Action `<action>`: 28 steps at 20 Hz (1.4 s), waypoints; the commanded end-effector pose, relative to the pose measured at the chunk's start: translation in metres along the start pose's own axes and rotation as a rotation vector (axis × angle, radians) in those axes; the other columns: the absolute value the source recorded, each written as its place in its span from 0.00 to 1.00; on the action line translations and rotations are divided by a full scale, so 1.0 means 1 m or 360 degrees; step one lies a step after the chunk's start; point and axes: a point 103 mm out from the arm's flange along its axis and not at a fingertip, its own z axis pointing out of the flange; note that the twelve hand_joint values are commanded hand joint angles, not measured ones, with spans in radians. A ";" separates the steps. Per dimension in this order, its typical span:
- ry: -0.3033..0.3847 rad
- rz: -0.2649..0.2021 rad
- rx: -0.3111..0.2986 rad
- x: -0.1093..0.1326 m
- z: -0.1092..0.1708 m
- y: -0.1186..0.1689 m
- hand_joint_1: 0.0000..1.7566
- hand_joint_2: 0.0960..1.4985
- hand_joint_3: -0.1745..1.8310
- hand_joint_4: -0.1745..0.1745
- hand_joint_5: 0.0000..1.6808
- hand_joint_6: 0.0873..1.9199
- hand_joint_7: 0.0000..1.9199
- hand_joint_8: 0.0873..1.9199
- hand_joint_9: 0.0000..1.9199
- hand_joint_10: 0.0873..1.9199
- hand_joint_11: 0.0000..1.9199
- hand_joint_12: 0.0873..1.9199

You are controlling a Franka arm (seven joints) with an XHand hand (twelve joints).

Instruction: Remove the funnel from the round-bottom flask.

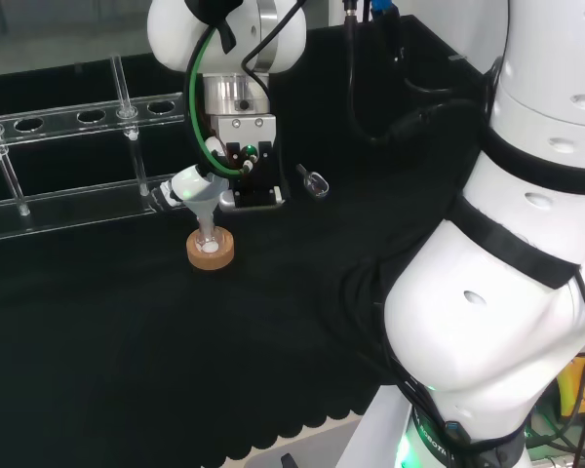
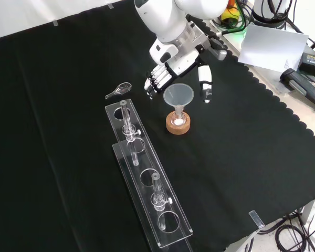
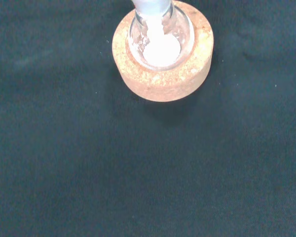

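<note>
Cork makes the landmark: a round tan cork ring stand [image 2: 178,125] sits on the black cloth-covered bench [image 2: 52,105], and everything else is placed from it. In the front view, nearer the camera than the ring and to its left, lies a long clear plastic rack [image 2: 147,178] with round holes and upright pegs. In the ring stands a small clear glass round-bottom flask [image 3: 160,37] with a little white powder at its bottom. A clear conical funnel [image 2: 178,96] sits with its stem down in the flask's neck, so its long axis stands upright, straight above the ring. Just behind the funnel's rim hangs the black and white robot hand [image 2: 174,76], released, with fingers [image 2: 155,81] on the left of the cone and thumb on the right, none seeming to touch it yet. The funnel thus lies below and slightly forward of the palm, between fingers and thumb; closing round the cone and lifting straight up looks like the next need. Farther left of the ring lies a small clear glass scoop [image 2: 118,91].
</note>
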 end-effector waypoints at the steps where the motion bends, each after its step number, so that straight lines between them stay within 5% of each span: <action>1: 0.0000 0.0005 0.0007 0.001 0.002 0.000 0.18 0.34 0.09 0.16 0.00 0.00 0.03 0.00 0.01 0.00 0.00 0.08; 19: -0.0022 0.0026 0.0008 0.001 0.010 0.002 0.20 0.35 0.09 0.15 0.00 0.00 0.04 0.00 0.03 0.00 0.00 0.10; 28: -0.0029 0.0048 0.0010 -0.001 0.013 0.002 0.26 0.38 0.09 0.14 0.00 0.00 0.00 0.16 0.00 0.20 0.00 0.24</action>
